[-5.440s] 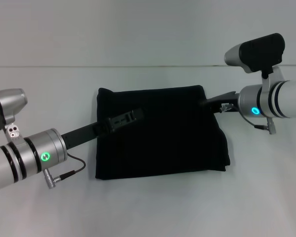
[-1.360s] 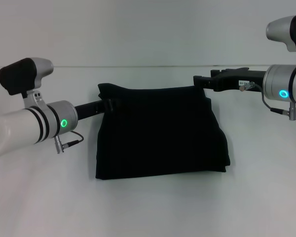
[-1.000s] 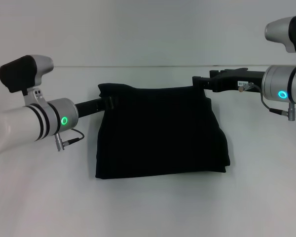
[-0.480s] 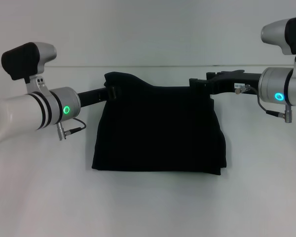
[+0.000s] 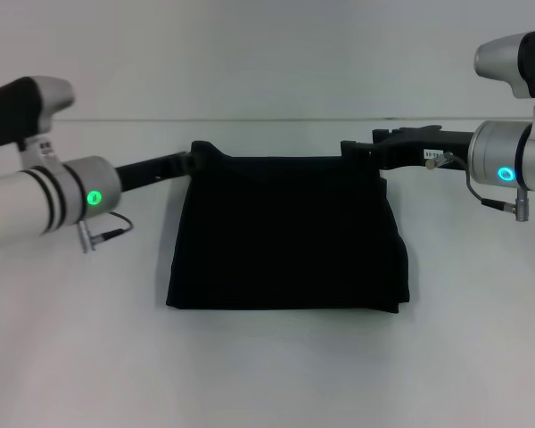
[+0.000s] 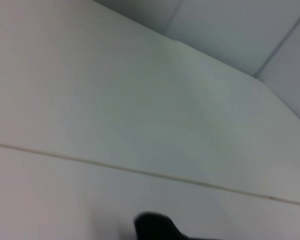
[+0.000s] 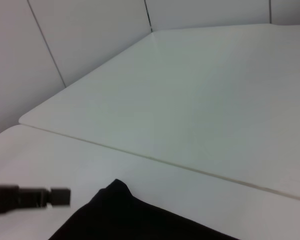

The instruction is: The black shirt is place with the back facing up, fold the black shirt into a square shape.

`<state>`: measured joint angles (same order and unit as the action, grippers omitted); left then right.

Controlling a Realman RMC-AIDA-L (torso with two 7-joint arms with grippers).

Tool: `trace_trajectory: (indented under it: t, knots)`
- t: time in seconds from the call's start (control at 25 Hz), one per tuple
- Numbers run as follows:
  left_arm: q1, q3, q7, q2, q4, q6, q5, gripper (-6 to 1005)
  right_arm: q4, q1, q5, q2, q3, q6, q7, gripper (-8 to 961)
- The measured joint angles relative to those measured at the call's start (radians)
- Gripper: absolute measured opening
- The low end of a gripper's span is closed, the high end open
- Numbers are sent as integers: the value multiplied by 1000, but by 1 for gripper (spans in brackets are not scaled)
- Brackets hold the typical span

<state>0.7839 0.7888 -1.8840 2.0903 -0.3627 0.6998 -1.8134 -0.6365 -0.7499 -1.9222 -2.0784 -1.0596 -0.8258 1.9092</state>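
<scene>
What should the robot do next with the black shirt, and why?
Probably let go of the shirt and draw both arms back, since it already lies folded. The left gripper and right gripper each sit at a far corner of the black shirt, with the left corner raised a little, while the near edge lies flat on the table.

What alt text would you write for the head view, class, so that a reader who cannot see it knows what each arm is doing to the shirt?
A folded black shirt lies as a rough square on a white table. The left gripper is at its far left corner and the right gripper at its far right corner, each arm reaching in from its own side. That far edge looks slightly raised at the left corner.
</scene>
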Motion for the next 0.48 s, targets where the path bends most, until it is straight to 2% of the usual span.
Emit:
trace_trajectory:
  t: [0.12,0.28,0.4,0.48]
  knots:
    - [-42,-3,-7,-2,-65,-15,1,190,-7,3,0,3,2,-4,-4,654]
    - [-92,-29,-12,-4,-145,-12,1,342,-10,5,0,6,25,-3,-9,787]
    - [-123,-76,-12,-9,-190,52,2,462,-11,8,0,13,60,-32,-27,844]
    - [-143,-105,-12,-16,-216,162,6,524,-12,12,0,20,105,-88,-58,867]
